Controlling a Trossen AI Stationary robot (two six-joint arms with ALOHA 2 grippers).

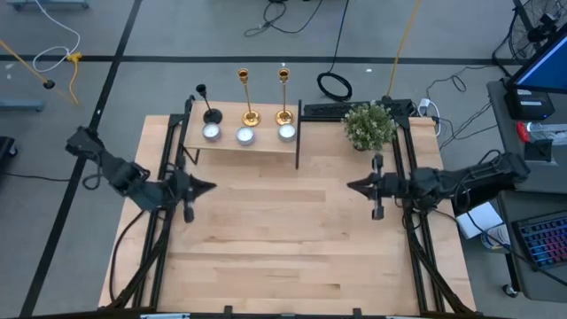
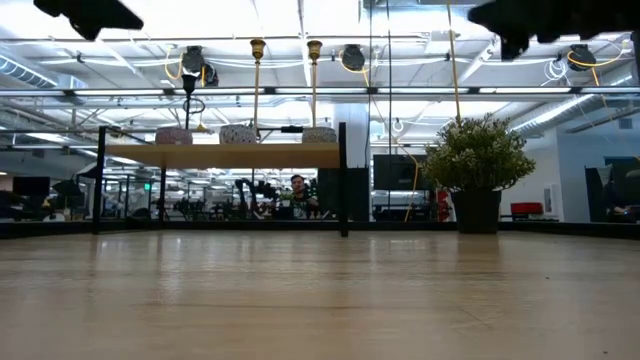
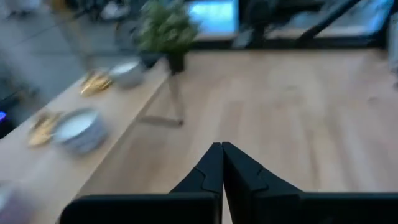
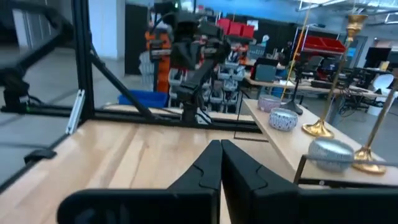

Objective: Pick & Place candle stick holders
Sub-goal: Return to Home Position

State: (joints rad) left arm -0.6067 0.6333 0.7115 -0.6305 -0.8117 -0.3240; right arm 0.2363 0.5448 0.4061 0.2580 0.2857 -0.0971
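While slim gold and black candlesticks (image 1: 251,116) stand on the far wooden shelf (image 1: 266,143), the left end effector (image 1: 208,186) and right end effector (image 1: 352,186) hover closed.

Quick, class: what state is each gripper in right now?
Left gripper: closed, holding nothing.
Right gripper: closed, holding nothing.

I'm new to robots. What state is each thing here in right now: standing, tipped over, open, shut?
Shelf: standing on the table.
Plant: upright beside the shelf.
Black candlestick: upright on the shelf.
Middle gold candlestick: upright on the shelf.
Gold candlestick by the plant: upright on the shelf.
Candles: three in a row on the shelf.
Left tool: shut, empty, raised over the table.
Right tool: shut, empty, raised over the table.
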